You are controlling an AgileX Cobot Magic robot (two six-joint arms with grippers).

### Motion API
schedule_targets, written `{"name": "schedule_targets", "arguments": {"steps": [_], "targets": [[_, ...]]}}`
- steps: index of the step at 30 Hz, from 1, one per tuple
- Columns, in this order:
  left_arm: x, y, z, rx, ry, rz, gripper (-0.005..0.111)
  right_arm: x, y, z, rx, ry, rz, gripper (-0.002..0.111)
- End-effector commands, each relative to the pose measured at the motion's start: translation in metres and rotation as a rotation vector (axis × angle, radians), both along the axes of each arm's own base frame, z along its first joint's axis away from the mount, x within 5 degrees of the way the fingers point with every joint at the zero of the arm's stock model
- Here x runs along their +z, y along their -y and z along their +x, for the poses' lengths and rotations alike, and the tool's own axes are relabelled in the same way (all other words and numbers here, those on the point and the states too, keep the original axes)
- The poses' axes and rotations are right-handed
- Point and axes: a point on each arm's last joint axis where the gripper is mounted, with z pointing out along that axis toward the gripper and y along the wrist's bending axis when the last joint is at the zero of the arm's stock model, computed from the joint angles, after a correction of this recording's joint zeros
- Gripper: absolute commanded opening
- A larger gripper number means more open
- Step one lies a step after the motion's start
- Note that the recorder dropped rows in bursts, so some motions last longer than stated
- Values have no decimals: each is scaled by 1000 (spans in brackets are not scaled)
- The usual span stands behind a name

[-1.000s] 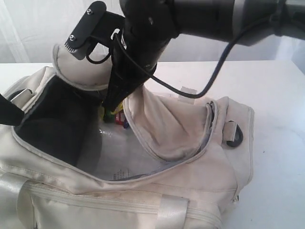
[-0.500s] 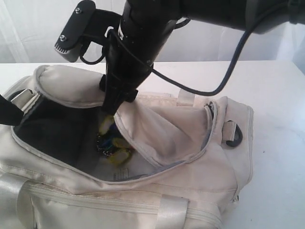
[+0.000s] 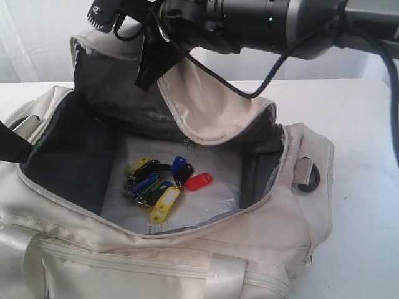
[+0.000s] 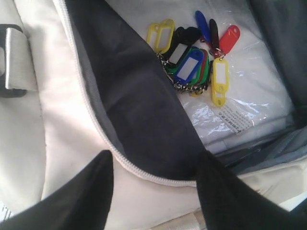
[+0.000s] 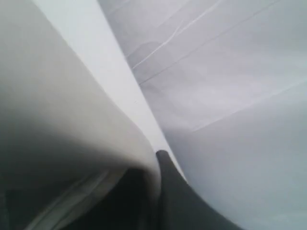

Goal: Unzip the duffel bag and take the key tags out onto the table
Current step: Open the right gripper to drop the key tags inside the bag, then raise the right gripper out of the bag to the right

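Right gripper (image 3: 147, 76): closed on the rim of the flap (image 3: 206, 103) of the duffel bag (image 3: 156, 261); the flap is held raised above the opening.
Right wrist view: filled by blurred pale fabric; two dark fingers (image 5: 168, 196) can be made out.
Left gripper (image 4: 153, 160): fingers are spread wide and nothing is clamped; the zipper-edged rim of the bag runs between them, and whether the pads touch the fabric cannot be told.
Key tags (image 3: 159, 184): laid in a bunch on the floor of the bag, inside the open mouth, on top of a clear plastic packet (image 3: 215, 193); yellow, green, blue, black and red tags are seen.
In the way: the dark lining (image 4: 144, 120) is draped just beside the bunch; the back of the opening is overhung by the raised flap.
Around: the table (image 3: 361, 124) is seen beside and behind the bag; a black D-ring (image 3: 307, 177) is fixed at the bag's right end; a black cable (image 3: 249, 96) is looped below the right arm.
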Motion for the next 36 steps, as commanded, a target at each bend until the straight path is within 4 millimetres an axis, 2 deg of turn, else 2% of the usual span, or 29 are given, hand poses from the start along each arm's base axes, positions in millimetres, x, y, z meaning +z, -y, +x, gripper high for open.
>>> {"name": "schedule_targets", "arguments": {"steps": [1,3,7,9,12,15,18,19,20,21,22,23,24,25,26,28,31,33,36], "targets": [[1,3,-5,-17,-8,-24,56,-20,6,40,-30,22,65,9],[1,3,-5,-19,-12,-24,56,-32,11,52,-103,-19,55,25],[1,3,-5,-19,-12,-24,56,-40,21,64,-257,-77,62,74],[1,3,-5,-20,-13,-24,56,-32,25,66,-312,-55,79,81],[1,3,-5,-20,-13,-24,56,-11,34,66,-391,-6,110,81],[1,3,-5,-21,-15,-24,56,14,47,59,-470,-4,170,77],[1,3,-5,-21,-15,-24,56,35,57,43,-519,-88,229,67],[1,3,-6,-22,-17,-24,56,42,57,22,-458,-230,223,53],[1,3,-6,-22,-17,-24,56,44,55,10,-394,-327,207,44],[1,3,-6,-22,-17,-26,56,43,46,-16,-196,-550,155,23],[1,3,-6,-22,-17,-26,56,40,42,-28,-102,-645,131,14],[1,3,-6,-23,-19,-26,56,31,33,-50,102,-843,63,0],[1,3,-6,-23,-19,-26,56,24,30,-55,142,-892,31,0],[1,3,-6,-23,-19,-26,56,5,27,-55,126,-925,-57,0],[1,3,-6,-23,-19,-26,56,-5,27,-51,88,-922,-92,0],[1,3,-6,-23,-19,-26,56,-41,25,-40,-1,-949,-193,0],[1,3,-6,-23,-19,-26,56,-69,23,-22,-89,-881,-298,0],[1,3,-6,-24,-20,-25,56,-73,28,7,-275,-636,-270,0],[1,3,-6,-24,-20,-27,56,-50,41,54,-491,-187,-62,0]]}}
